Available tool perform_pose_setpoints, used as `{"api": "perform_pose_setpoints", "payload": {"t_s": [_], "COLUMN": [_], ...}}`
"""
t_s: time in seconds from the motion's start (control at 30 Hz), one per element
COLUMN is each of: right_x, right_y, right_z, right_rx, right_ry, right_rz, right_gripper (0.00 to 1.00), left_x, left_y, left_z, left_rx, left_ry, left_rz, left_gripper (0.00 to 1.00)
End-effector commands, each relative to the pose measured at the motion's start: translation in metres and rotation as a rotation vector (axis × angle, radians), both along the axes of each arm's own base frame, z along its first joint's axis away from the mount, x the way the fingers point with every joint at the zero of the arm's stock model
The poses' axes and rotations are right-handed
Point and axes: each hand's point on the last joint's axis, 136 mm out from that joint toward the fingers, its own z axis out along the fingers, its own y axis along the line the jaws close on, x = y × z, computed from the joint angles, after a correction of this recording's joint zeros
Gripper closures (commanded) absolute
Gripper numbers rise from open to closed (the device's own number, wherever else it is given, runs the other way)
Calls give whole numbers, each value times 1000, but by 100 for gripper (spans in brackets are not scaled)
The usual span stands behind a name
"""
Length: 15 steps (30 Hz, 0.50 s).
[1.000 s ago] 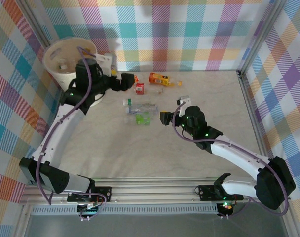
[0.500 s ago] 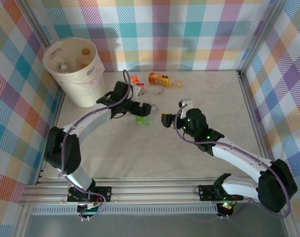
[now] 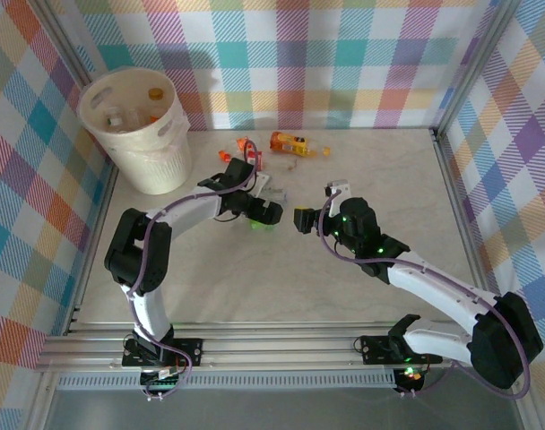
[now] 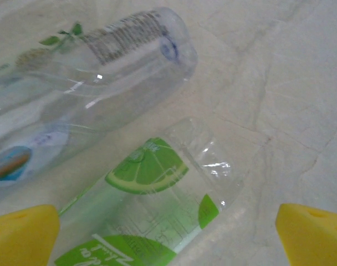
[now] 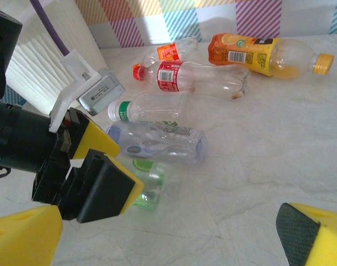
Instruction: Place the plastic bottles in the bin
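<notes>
My left gripper (image 4: 168,235) is open low over the table, its yellow fingertips (image 4: 21,235) standing either side of a clear bottle with a green lime label (image 4: 152,205) that lies flat. A clear bottle with a blue label (image 4: 85,94) lies just beyond it. In the top view the left gripper (image 3: 263,213) covers most of the lime bottle (image 3: 257,222). My right gripper (image 3: 301,218) hovers open and empty a little to the right. The cream bin (image 3: 134,134) stands at the far left with several bottles inside.
From the right wrist I see the left gripper (image 5: 96,172), a green-capped bottle (image 5: 152,108), a red-label bottle (image 5: 185,75), a small orange-label bottle (image 5: 171,51) and an orange juice bottle (image 5: 257,55) lying toward the back wall. The bin's ribbed wall (image 5: 44,66) is at upper left.
My left arm has swung away from the bin and come down over the bottles mid-table, its open jaws now astride the lime-label bottle. The right arm has barely moved.
</notes>
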Motion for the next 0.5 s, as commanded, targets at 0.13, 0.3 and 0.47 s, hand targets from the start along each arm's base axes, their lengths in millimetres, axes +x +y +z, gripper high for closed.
{"api": "perform_pose_setpoints", "payload": {"t_s": [0.13, 0.3, 0.47], "right_x": [1, 2, 2], "right_y": [3, 4, 4], "right_z": [2, 1, 2], "right_rx": [-13, -17, -15], "right_ry": [-19, -17, -19], "right_rz": [16, 19, 21], "right_gripper": [0, 0, 0], "left_x": [-41, -55, -37], "left_y": [-29, -33, -16], "left_z": [16, 26, 17], "left_rx": [-76, -7, 148], "left_ry": [74, 18, -79], "left_rz": [-84, -121, -133], "left_gripper": [0, 0, 0]}}
